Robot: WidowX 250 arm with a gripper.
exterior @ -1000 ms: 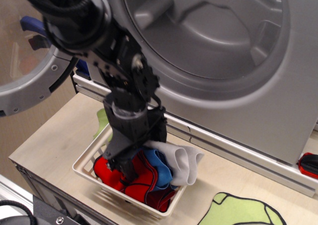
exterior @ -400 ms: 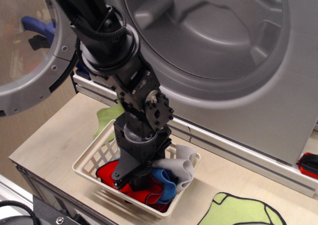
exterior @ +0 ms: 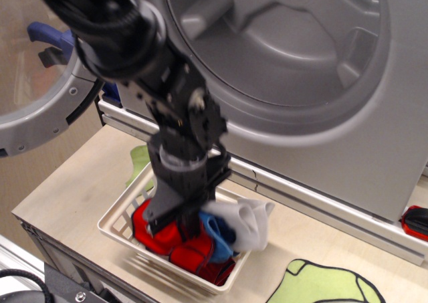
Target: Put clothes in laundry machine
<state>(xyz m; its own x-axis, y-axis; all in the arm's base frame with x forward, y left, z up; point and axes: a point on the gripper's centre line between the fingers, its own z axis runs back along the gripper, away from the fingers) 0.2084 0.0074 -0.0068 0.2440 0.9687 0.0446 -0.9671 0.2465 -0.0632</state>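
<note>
Observation.image: clothes heaped, no clear axis.

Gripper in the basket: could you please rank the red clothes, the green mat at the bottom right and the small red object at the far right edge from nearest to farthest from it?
From the gripper, whose tips are hidden in the white lattice basket:
1. Red fabric clothes with dark trim, directly at it, inside the basket.
2. Green dark-edged mat, on the table to the right.
3. Small red and black object, far right edge.
</note>
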